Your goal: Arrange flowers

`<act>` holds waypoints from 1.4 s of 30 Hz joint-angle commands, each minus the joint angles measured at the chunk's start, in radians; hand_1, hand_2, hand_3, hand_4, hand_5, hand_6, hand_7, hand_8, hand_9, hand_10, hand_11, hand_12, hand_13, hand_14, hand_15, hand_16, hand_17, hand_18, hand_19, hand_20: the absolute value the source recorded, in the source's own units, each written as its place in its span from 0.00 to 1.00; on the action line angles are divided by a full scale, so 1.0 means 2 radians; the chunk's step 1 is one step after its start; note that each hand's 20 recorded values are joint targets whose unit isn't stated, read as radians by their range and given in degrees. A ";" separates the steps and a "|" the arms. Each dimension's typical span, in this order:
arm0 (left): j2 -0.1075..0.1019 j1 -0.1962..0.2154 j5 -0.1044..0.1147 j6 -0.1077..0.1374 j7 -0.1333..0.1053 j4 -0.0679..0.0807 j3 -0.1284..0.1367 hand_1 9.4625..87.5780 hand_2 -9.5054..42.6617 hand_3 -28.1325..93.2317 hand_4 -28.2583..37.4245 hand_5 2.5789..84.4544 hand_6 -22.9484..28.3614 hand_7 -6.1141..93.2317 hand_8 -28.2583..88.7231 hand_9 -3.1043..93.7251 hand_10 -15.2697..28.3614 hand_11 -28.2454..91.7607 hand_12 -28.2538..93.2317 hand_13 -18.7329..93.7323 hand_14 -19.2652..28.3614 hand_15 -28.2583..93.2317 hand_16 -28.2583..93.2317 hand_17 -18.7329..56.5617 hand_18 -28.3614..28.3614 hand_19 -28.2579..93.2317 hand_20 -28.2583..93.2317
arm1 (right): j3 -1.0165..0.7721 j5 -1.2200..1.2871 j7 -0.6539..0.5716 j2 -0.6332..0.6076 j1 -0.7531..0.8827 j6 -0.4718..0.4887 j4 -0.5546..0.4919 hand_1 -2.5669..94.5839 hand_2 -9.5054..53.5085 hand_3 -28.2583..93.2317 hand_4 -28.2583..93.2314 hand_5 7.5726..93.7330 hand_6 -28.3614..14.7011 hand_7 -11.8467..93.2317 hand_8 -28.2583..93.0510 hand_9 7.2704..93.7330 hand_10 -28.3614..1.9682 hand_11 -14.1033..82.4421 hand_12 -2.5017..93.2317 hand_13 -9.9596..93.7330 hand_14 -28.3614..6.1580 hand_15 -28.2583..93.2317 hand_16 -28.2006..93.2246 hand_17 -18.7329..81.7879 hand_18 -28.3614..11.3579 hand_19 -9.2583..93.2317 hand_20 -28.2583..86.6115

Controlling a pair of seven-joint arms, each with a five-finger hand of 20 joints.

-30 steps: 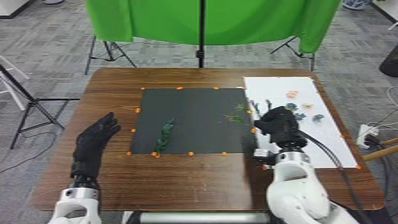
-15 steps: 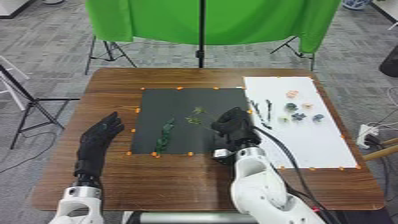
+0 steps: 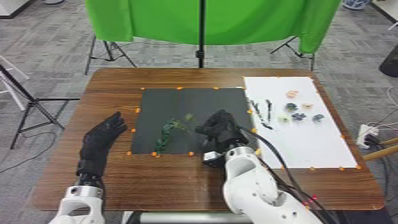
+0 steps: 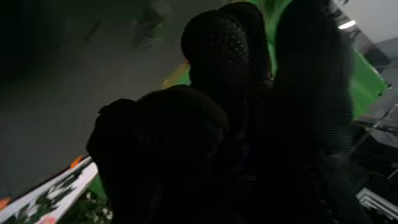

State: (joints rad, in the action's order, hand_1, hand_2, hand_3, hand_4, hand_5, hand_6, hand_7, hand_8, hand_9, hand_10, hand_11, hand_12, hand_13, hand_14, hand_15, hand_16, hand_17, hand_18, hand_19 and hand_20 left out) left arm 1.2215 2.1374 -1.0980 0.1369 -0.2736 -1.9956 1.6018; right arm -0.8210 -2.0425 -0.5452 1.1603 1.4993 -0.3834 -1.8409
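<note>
One green sprig (image 3: 189, 117) jutted left from the right hand (image 3: 222, 131), clamped on it, in the head view; the right wrist view caught a bright light (image 4: 346, 24) beyond its fingers.

With my right hand (image 3: 221, 131) I hold a light-green leafy sprig (image 3: 188, 117) over the black mat (image 3: 182, 101), just right of a darker leafy stem (image 3: 166, 134).
</note>
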 commanded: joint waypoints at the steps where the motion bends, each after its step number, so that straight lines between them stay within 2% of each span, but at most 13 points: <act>1: 0.006 0.008 -0.003 -0.007 0.007 0.006 -0.007 0.21 0.20 0.78 0.07 0.49 0.59 0.11 0.20 0.42 0.65 0.35 0.33 0.42 0.78 0.43 0.23 0.32 0.74 0.32 0.41 | 0.018 0.007 0.012 0.006 -0.011 0.004 0.006 0.79 0.00 0.00 0.60 0.84 0.60 0.32 0.30 0.94 0.53 0.52 0.30 0.99 0.75 0.69 0.51 0.87 0.49 1.00 0.69; 2: 0.007 0.007 -0.003 -0.007 0.007 0.007 -0.007 0.21 0.20 0.78 0.07 0.49 0.59 0.11 0.20 0.42 0.65 0.35 0.33 0.42 0.78 0.43 0.23 0.32 0.74 0.32 0.41 | 0.020 0.007 0.013 0.005 -0.013 0.003 0.006 0.78 0.00 0.01 0.61 0.84 0.60 0.32 0.28 0.93 0.52 0.52 0.30 0.99 0.75 0.69 0.51 0.87 0.49 1.00 0.69; 3: 0.007 0.006 -0.003 -0.009 0.008 0.007 -0.008 0.21 0.20 0.78 0.07 0.49 0.59 0.11 0.20 0.42 0.66 0.35 0.33 0.42 0.78 0.43 0.23 0.32 0.74 0.32 0.41 | 0.018 0.009 0.015 0.005 -0.012 0.003 0.005 0.65 0.00 0.29 0.42 0.84 0.60 0.33 0.25 0.94 0.53 0.52 0.29 0.99 0.75 0.69 0.51 0.87 0.49 1.00 0.69; 4: 0.007 0.006 -0.004 -0.010 0.008 0.007 -0.008 0.21 0.19 0.78 0.08 0.49 0.59 0.11 0.20 0.42 0.66 0.35 0.33 0.42 0.78 0.43 0.23 0.32 0.74 0.32 0.41 | 0.015 0.007 0.015 0.005 -0.009 0.003 0.002 0.51 0.00 0.63 0.13 0.84 0.60 0.33 0.19 0.93 0.52 0.52 0.30 0.99 0.75 0.69 0.51 0.87 0.49 1.00 0.68; 5: 0.007 0.004 -0.004 -0.011 0.008 0.008 -0.009 0.21 0.20 0.78 0.08 0.49 0.59 0.11 0.20 0.42 0.66 0.35 0.33 0.42 0.78 0.43 0.23 0.32 0.74 0.32 0.41 | 0.010 0.005 0.015 0.003 -0.003 0.002 -0.003 0.47 0.00 0.71 0.06 0.84 0.60 0.33 0.18 0.93 0.52 0.52 0.30 0.99 0.75 0.69 0.51 0.87 0.49 1.00 0.68; 6: 0.007 0.005 -0.005 -0.012 0.007 0.007 -0.008 0.21 0.20 0.78 0.08 0.49 0.59 0.11 0.20 0.42 0.66 0.35 0.33 0.42 0.78 0.43 0.23 0.32 0.74 0.32 0.41 | 0.004 0.000 0.014 0.001 0.002 0.002 -0.009 0.46 0.00 0.72 0.05 0.84 0.60 0.33 0.17 0.93 0.52 0.52 0.30 0.99 0.74 0.69 0.51 0.87 0.49 1.00 0.68; 10: 0.007 0.007 -0.005 -0.011 0.010 0.006 -0.006 0.22 0.19 0.78 0.08 0.49 0.59 0.11 0.20 0.42 0.65 0.35 0.33 0.42 0.78 0.43 0.23 0.32 0.74 0.32 0.41 | -0.027 -0.046 0.004 -0.014 0.037 0.019 -0.045 0.34 0.00 0.75 0.10 0.84 0.59 0.32 0.17 0.93 0.51 0.52 0.30 0.99 0.73 0.69 0.51 0.87 0.47 1.00 0.68; 15: 0.007 0.009 -0.004 -0.011 0.013 0.005 -0.003 0.22 0.20 0.77 0.08 0.49 0.59 0.11 0.20 0.42 0.65 0.36 0.33 0.42 0.78 0.43 0.23 0.32 0.74 0.32 0.41 | -0.056 -0.048 -0.035 -0.032 0.056 0.130 -0.084 0.25 0.18 0.74 0.12 0.86 0.58 0.30 0.17 0.94 0.49 0.53 0.30 0.99 0.70 0.70 0.51 0.87 0.45 1.00 0.70; 21: 0.008 0.005 -0.007 -0.015 0.013 0.006 -0.005 0.21 0.19 0.78 0.08 0.49 0.59 0.11 0.20 0.42 0.66 0.36 0.33 0.42 0.78 0.43 0.23 0.32 0.74 0.32 0.41 | -0.040 -0.006 -0.047 -0.032 0.040 0.183 -0.072 0.23 0.33 0.72 0.12 0.86 0.56 0.26 0.17 0.95 0.47 0.53 0.31 0.99 0.68 0.71 0.51 0.87 0.43 1.00 0.72; 25: 0.007 0.006 -0.007 -0.014 0.013 0.006 -0.005 0.21 0.19 0.77 0.08 0.49 0.59 0.11 0.20 0.42 0.66 0.35 0.33 0.42 0.78 0.43 0.24 0.32 0.74 0.32 0.41 | -0.027 -0.002 -0.043 -0.031 0.035 0.186 -0.069 0.22 0.37 0.72 0.11 0.84 0.56 0.25 0.17 0.95 0.47 0.53 0.32 0.99 0.68 0.71 0.51 0.87 0.44 1.00 0.72; 35: 0.011 0.006 -0.008 -0.015 0.012 0.006 -0.006 0.21 0.20 0.78 0.08 0.49 0.59 0.11 0.20 0.42 0.66 0.35 0.33 0.42 0.78 0.43 0.24 0.32 0.74 0.32 0.41 | -0.029 0.001 -0.036 -0.032 0.045 0.186 -0.086 0.22 0.37 0.72 0.12 0.84 0.56 0.24 0.17 0.94 0.46 0.53 0.32 0.99 0.68 0.71 0.51 0.87 0.44 1.00 0.72; 39: 0.012 0.011 -0.006 -0.012 0.013 0.004 -0.002 0.21 0.20 0.78 0.08 0.49 0.59 0.11 0.20 0.42 0.65 0.35 0.33 0.42 0.78 0.43 0.24 0.32 0.74 0.32 0.41 | -0.076 0.031 -0.022 -0.052 0.067 0.174 -0.124 0.23 0.29 0.74 0.13 0.84 0.56 0.25 0.17 0.94 0.46 0.53 0.32 0.99 0.68 0.71 0.51 0.87 0.44 1.00 0.72; 42: 0.013 0.011 -0.006 -0.012 0.013 0.004 -0.002 0.21 0.20 0.77 0.08 0.49 0.59 0.11 0.20 0.41 0.65 0.35 0.33 0.42 0.78 0.43 0.24 0.32 0.74 0.32 0.41 | -0.119 0.046 -0.011 -0.080 0.068 0.135 -0.145 0.25 0.22 0.74 0.14 0.85 0.57 0.27 0.18 0.94 0.47 0.53 0.32 0.98 0.68 0.71 0.51 0.87 0.43 1.00 0.72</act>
State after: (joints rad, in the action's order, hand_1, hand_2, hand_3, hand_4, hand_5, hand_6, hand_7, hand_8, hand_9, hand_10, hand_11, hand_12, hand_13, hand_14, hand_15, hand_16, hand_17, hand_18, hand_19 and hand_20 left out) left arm 1.2282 2.1351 -1.1080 0.1183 -0.2589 -1.9957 1.6026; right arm -0.9158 -2.0152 -0.6097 1.0931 1.6060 -0.0122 -2.0350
